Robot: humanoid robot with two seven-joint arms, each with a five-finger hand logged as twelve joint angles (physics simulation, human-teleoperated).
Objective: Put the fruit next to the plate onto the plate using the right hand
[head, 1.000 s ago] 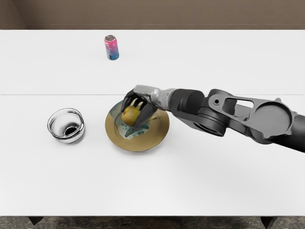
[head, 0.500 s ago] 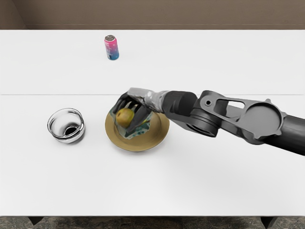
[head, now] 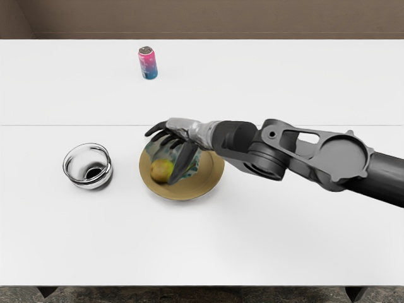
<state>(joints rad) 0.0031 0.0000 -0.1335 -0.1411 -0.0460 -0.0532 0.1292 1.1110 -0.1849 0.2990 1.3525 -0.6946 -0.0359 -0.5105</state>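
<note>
A yellow-green fruit (head: 161, 170) lies on the gold plate (head: 205, 180), on its left half. My right hand (head: 172, 142) hovers just above and behind the fruit with its fingers spread, holding nothing. One dark finger (head: 183, 163) hangs down close beside the fruit on its right. The right arm comes in from the right edge across the table.
A shiny metal bowl (head: 88, 166) stands left of the plate. A pink and blue can (head: 148, 63) stands upright at the back. The white table (head: 202, 240) reaches to the front edge. The left arm is out of view.
The hand has let go of the fruit and its fingers have spread. The fruit has dropped from the hand onto the plate, ending a little lower and to the left.
</note>
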